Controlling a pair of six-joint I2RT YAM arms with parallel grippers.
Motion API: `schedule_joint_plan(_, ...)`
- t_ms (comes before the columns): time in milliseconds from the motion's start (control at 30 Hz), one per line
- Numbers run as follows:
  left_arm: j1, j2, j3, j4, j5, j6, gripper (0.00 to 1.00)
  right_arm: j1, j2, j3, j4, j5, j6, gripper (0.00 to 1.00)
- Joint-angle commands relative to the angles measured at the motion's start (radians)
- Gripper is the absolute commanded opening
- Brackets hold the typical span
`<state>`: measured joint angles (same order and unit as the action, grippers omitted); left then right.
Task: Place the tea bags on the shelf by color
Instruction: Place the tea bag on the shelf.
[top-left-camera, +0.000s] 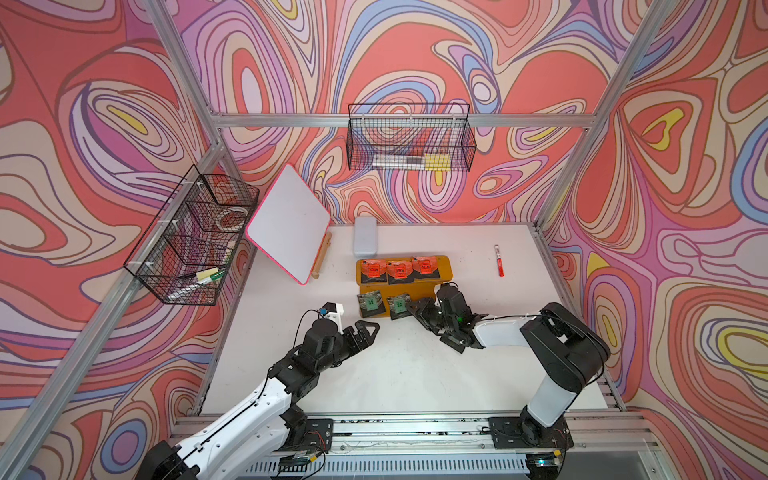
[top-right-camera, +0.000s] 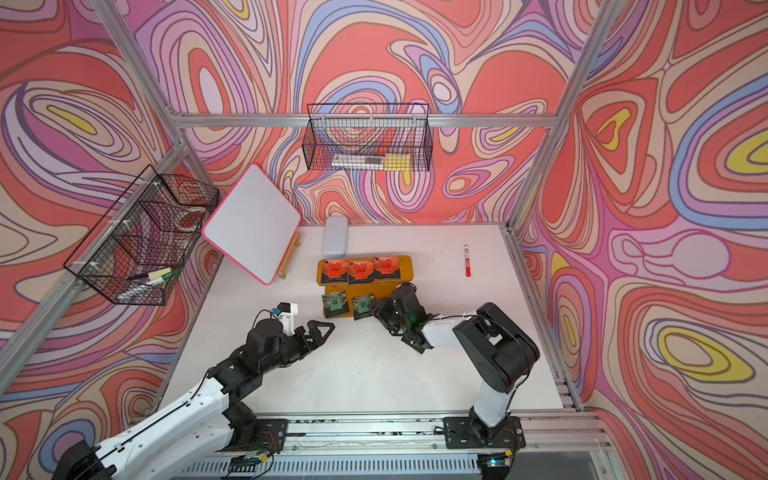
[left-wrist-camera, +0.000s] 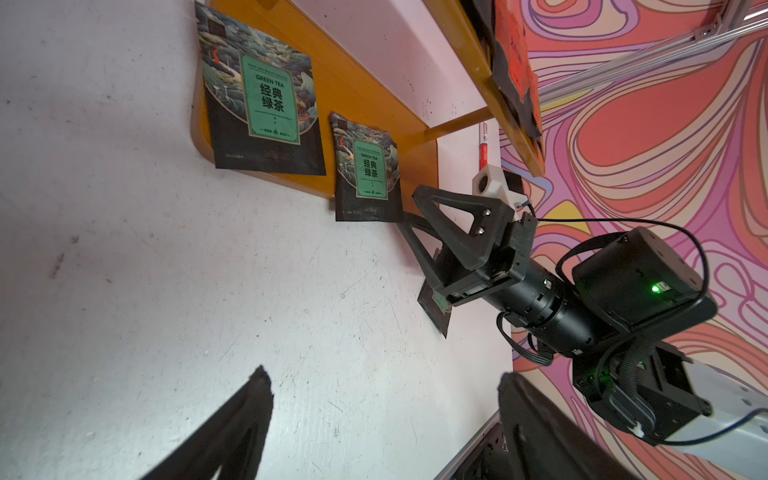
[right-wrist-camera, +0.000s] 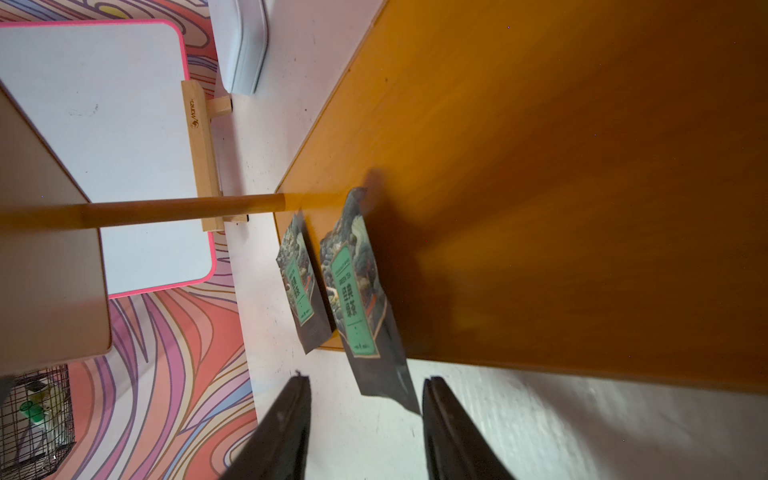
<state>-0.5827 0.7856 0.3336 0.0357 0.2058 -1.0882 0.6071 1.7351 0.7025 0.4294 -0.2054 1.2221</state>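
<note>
Entry, left to right. Left claw (top-left-camera: 368, 332): jaws apart, empty, hovering over the white surface (top-left-camera: 374, 374) near the shelf's front-left corner; no hazard unless it moves in. Shelf (top-left-camera: 442, 266): two-tier, mustard wood. Its upper tier holds three orange tea bags (top-left-camera: 398, 271) in a row and is full. Lower tier, left: first green tea bag (left-wrist-camera: 266, 104), flat, its bottom edge just past the front lip. Lower tier, middle: second green tea bag (right-wrist-camera: 357, 299), skewed, its lower part hanging over the lip towards the surface. Right claw (right-wrist-camera: 366, 380): jaws apart, astride that bag's overhanging corner and clamped on nothing; one finger looks very near the corner. Risk: a withdrawal that brushes the corner would likely drag the bag off the tier. Third green tea bag (left-wrist-camera: 434, 309): appears to lie on the surface beneath the right claw's wrist, mostly hidden; the arm could sweep or pin it. Free slot, lower tier right: roomy beside the skewed bag, so a placement there need not shove it.
</note>
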Motion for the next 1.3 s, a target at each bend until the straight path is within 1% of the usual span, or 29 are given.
schedule_joint_plan(0, 0.004, -0.003, -0.001, -0.008, -0.008, 0.015, 0.89, -0.005, -0.018, 0.005, -0.078, 0.029, -0.014, 0.46)
schedule_joint_plan(500, 0.004, 0.002, 0.012, -0.017, -0.009, 0.023, 0.89, -0.006, -0.051, -0.012, -0.150, 0.067, -0.027, 0.49)
schedule_joint_plan(800, 0.004, 0.009, 0.012, -0.011, -0.011, 0.024, 0.89, -0.004, -0.076, -0.037, -0.152, 0.007, -0.029, 0.49)
schedule_joint_plan(967, 0.004, 0.012, 0.012, -0.008, -0.009, 0.024, 0.89, 0.005, -0.053, -0.036, -0.126, -0.031, -0.025, 0.48)
schedule_joint_plan(1267, 0.004, -0.002, 0.010, -0.020, -0.014, 0.024, 0.89, 0.032, 0.009, -0.007, -0.095, -0.048, -0.013, 0.48)
